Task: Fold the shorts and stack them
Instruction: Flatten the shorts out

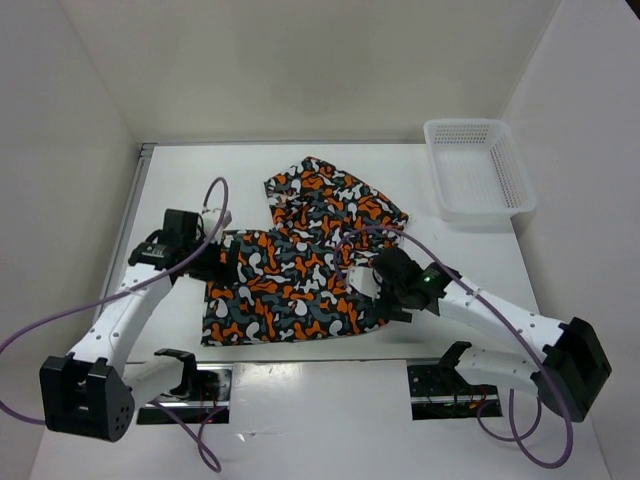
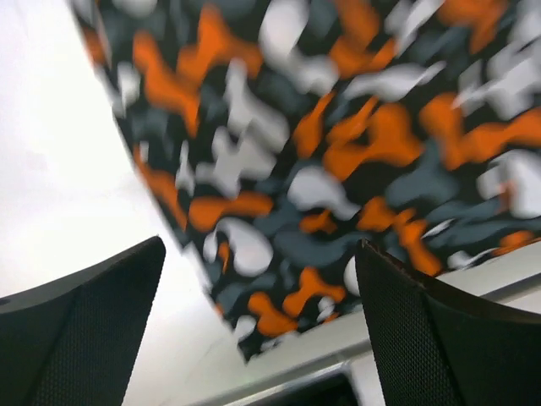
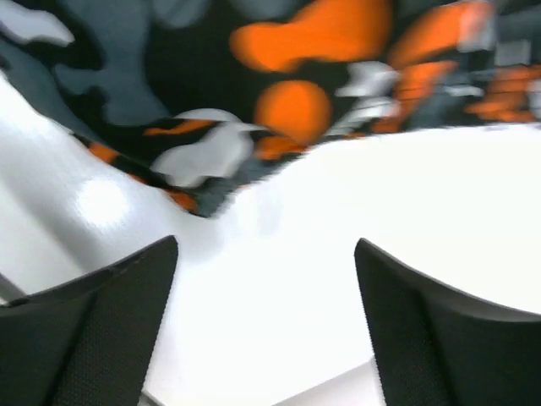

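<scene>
- Left pincer (image 2: pixel 260 254) stands wide open with nothing between its two black fingers (image 2: pixel 84 338). In its wrist view the camouflage cloth lies beyond the tips, blurred and ungripped.
- Right pincer (image 3: pixel 266 249) is also spread wide and empty. Bare white surface shows between its fingers (image 3: pixel 439 330), and a cloth edge lies just past them at 12 o'clock.
- From above, the left pincer sits at the 9 o'clock edge of the near part of the shorts (image 1: pixel 285 290) and the right pincer at its 3 o'clock edge. Neither tip touches the cloth.
- The near part of the shorts lies flat as a rough rectangle in the middle of the table (image 1: pixel 450 240), close to its front edge. Their print is orange, dark grey and white.
- The far part of the same shorts (image 1: pixel 335 200), in the same print, lies at 12 to 1 o'clock of the near part. It is spread at a slant, and its near edge meets the near part's rear edge.
- A white mesh basket (image 1: pixel 478 170) stands at 2 o'clock, in the table's right rear corner, near the shorts but apart from them.
- A purple cable (image 1: pixel 215 200) loops over each arm.
- A small green light (image 1: pixel 428 281) glows on the right wrist.
</scene>
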You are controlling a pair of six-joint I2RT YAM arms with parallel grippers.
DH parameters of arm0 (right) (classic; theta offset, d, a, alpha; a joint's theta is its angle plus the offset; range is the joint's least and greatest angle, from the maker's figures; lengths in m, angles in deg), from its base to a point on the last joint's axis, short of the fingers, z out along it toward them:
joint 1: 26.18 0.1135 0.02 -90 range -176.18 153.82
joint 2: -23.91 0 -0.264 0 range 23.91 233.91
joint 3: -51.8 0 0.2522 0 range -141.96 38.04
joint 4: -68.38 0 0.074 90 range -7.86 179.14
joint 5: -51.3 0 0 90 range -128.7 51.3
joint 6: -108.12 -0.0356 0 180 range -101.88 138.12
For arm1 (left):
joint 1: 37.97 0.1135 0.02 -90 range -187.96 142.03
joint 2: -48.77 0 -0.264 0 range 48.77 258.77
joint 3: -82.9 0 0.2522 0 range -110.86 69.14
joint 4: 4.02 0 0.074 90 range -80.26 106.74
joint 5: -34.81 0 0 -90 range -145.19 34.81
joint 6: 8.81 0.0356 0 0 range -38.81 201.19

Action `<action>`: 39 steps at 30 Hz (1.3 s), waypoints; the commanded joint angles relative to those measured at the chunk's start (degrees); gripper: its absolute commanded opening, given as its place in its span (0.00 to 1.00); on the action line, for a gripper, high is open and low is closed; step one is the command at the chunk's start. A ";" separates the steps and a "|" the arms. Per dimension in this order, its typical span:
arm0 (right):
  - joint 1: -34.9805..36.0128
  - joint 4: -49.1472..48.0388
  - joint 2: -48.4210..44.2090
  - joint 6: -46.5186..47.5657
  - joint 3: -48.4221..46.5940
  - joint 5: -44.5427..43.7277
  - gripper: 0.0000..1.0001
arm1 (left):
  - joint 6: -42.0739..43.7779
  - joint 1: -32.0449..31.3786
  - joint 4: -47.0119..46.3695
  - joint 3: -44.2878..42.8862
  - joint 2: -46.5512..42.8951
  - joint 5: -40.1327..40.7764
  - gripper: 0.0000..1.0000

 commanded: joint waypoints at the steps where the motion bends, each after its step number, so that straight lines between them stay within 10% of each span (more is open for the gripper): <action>1: 0.40 -0.59 -2.49 -1.12 -7.75 -2.15 0.94 | 0.10 -0.16 -7.73 -8.16 3.08 -11.62 1.00; 8: -4.34 -8.42 8.74 -10.43 -24.27 3.20 0.94 | 0.10 -8.24 -8.37 -40.41 41.63 -9.00 1.00; 17: -19.37 -14.84 35.29 -25.38 -41.77 6.46 0.81 | 0.10 -16.15 -20.67 -46.76 54.25 3.48 0.99; 21: -21.49 -16.41 41.71 -27.50 -43.10 5.06 0.72 | 0.10 -16.77 -23.66 -46.76 57.50 7.35 0.80; 30: -21.49 -17.83 50.24 -26.45 -41.17 -0.21 0.44 | 0.10 -15.54 -26.47 -42.37 59.00 11.31 0.00; 39: -21.49 -18.36 52.80 -25.21 -44.15 -2.24 0.38 | 0.10 -6.42 -19.28 -36.66 48.83 9.82 0.00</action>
